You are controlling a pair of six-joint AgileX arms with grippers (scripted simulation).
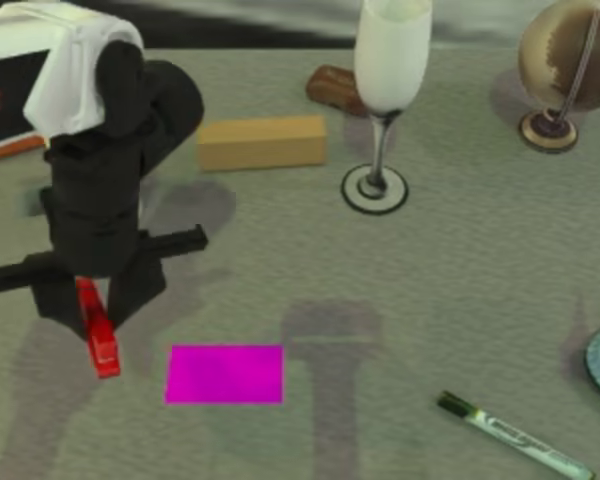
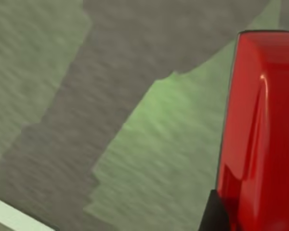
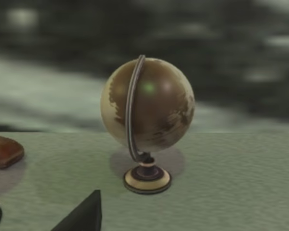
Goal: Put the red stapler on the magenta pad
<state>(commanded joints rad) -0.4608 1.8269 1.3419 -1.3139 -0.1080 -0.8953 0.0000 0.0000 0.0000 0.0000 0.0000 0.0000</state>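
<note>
- Top view: left gripper [image 1: 92, 312] hangs over the worktop's [image 1: 460, 300] left side, jaws pinching the red stapler [image 1: 99, 330], which sticks out below them.
- Stapler sits just left of the magenta pad [image 1: 225, 374], not on it.
- Right arm's jaws: cannot tell; its wrist view faces a globe [image 3: 147, 108].

The red stapler [image 2: 260, 134] looks like glossy, smooth plastic with bright highlights. The magenta pad [image 1: 225, 374] is flat and matt. The table [image 1: 460, 300] has a rough surface, like woven cloth. The globe [image 3: 147, 103] is smooth with a soft shine. The tan block [image 1: 261, 142] is matt, like cardboard.
</note>
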